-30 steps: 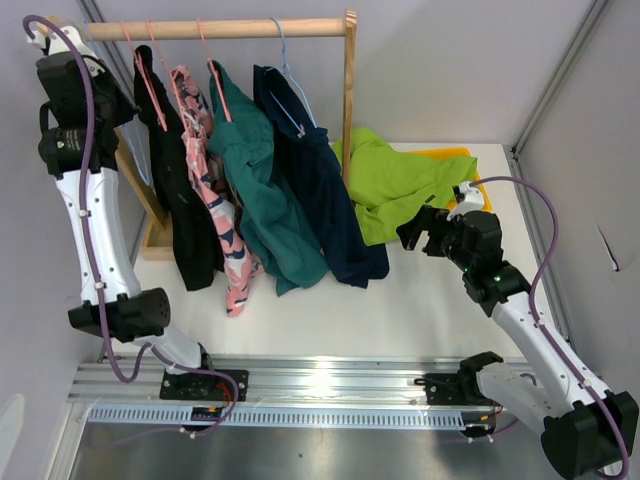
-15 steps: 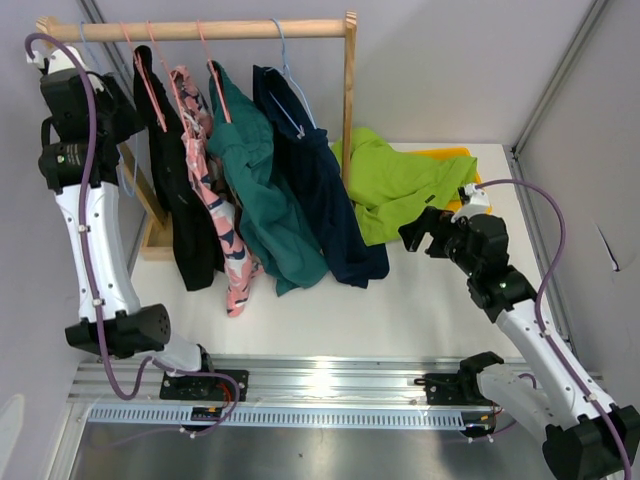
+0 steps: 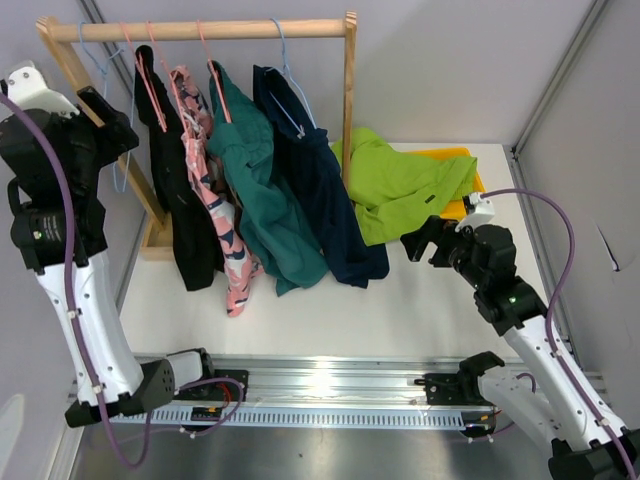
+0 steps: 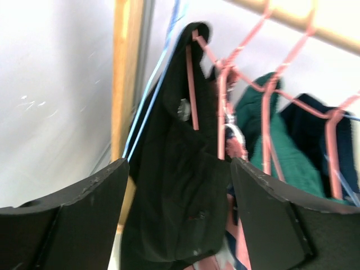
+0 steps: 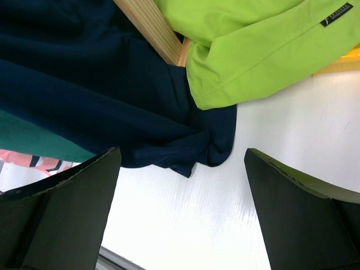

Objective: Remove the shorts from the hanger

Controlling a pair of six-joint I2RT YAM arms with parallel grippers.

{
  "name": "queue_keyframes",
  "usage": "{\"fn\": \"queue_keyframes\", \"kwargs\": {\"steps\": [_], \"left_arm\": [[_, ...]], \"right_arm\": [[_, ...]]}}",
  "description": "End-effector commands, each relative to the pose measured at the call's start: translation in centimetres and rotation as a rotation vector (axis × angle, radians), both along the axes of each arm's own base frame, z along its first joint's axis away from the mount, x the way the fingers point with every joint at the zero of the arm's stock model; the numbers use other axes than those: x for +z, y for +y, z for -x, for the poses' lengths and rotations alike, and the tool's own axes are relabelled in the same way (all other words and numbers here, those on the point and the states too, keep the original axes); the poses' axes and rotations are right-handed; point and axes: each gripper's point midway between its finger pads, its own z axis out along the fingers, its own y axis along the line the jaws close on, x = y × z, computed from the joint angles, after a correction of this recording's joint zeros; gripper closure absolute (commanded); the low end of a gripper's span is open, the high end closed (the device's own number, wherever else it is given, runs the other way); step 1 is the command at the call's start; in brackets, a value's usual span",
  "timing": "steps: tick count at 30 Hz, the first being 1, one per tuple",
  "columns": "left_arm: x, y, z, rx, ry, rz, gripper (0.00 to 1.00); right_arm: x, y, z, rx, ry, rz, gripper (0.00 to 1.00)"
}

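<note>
Backed off from the upper-left end of the wooden rail within the last second and swung out toward the left edge of the overhead view: the left gripper, fingers spread wide, nothing between them but air, aimed in its wrist view at the black shorts. Hardly shifted over the same second: the right gripper, likewise released and empty, at centre right, near the edge of the lime-green garment lying on the table. Still hung at the upper left on a pink hanger: those black shorts, cannot tell whether the pair meant, with patterned pink, teal and navy pairs to their right. Just left of them, a light-blue hanger, bare. As a judgement: no hold on cloth or wire; cannot tell which pair is meant, whether it has been unhooked yet, or whether the approach is to be made afresh. For writing, only a small black tag at the upper right of the right wrist view, sewn to the lime-green cloth, white lettering too small to read.
</note>
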Motion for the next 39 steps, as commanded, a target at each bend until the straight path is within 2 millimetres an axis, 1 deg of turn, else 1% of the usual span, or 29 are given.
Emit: {"fn": "queue_keyframes", "kwargs": {"steps": [1,2,4,7,8,9,11,12,15,17,21,22,24,26,29,32,33,35,39], "left_arm": [[-0.6,-1.3,-1.3,-0.072,-0.007,0.044,0.23],[-0.6,-1.6,-1.5,-0.092,-0.012,0.047,0.23],[-1.3,-2.1,-2.2,-0.123,0.004,0.057,0.26],[-2.3,-2.1,-3.3,-0.135,0.019,0.068,0.27],[-2.2,-2.1,-3.6,-0.139,0.009,0.071,0.27],[-2.8,-2.1,-4.2,-0.144,0.02,0.078,0.27],[-3.1,-2.3,-4.8,-0.161,0.026,0.09,0.27],[-3.4,-2.3,-5.5,-0.165,0.03,0.095,0.27],[-3.4,-2.4,-6.4,-0.179,0.023,0.099,0.28],[-3.8,-2.5,-7.1,-0.187,0.032,0.105,0.28],[-3.6,-2.9,-7.6,-0.198,0.026,0.104,0.29],[-3.0,-3.1,-7.4,-0.203,0.013,0.1,0.29],[-2.7,-3.0,-7.0,-0.189,0.008,0.093,0.29],[-1.4,-3.3,-5.9,-0.18,-0.011,0.077,0.29],[-0.3,-3.4,-5.5,-0.183,-0.04,0.065,0.29],[-0.3,-3.5,-6.1,-0.192,-0.032,0.066,0.29],[-1.0,-3.4,-6.8,-0.191,-0.011,0.071,0.3],[-1.4,-3.4,-7.4,-0.191,0.0,0.072,0.31],[-2.4,-3.0,-9.2,-0.182,0.014,0.071,0.32]], "right_arm": [[1.5,-0.2,0.3,-0.018,-0.025,-0.012,0.01],[1.7,-0.3,0.4,-0.024,-0.029,-0.013,0.01],[1.8,-0.3,0.5,-0.023,-0.03,-0.012,0.01],[1.9,-0.3,0.5,-0.029,-0.031,-0.013,0.0],[1.8,-0.4,0.6,-0.033,-0.031,-0.009,0.01],[1.8,-0.4,0.6,-0.033,-0.031,-0.009,0.01],[1.7,-0.4,0.7,-0.034,-0.027,-0.004,0.01],[1.6,-0.5,0.6,-0.038,-0.026,-0.001,0.01],[1.3,-0.5,0.7,-0.034,-0.025,0.007,0.01],[1.1,-0.5,0.6,-0.033,-0.022,0.013,0.01],[0.6,-0.9,0.1,-0.059,-0.017,0.031,0.0],[0.4,-0.8,0.0,-0.057,-0.014,0.034,0.01],[0.3,-0.8,-0.2,-0.056,-0.012,0.036,0.01],[0.2,-0.7,-0.3,-0.054,-0.011,0.039,0.01],[0.1,-0.6,-0.4,-0.053,-0.01,0.036,0.01],[0.0,-0.5,-0.5,-0.049,-0.011,0.029,0.01],[-0.1,-0.4,-0.5,-0.048,-0.007,0.029,0.01],[-0.2,-0.4,-0.5,-0.048,-0.005,0.028,0.01],[-0.4,-0.7,-0.5,-0.057,-0.003,0.043,0.0]]}}
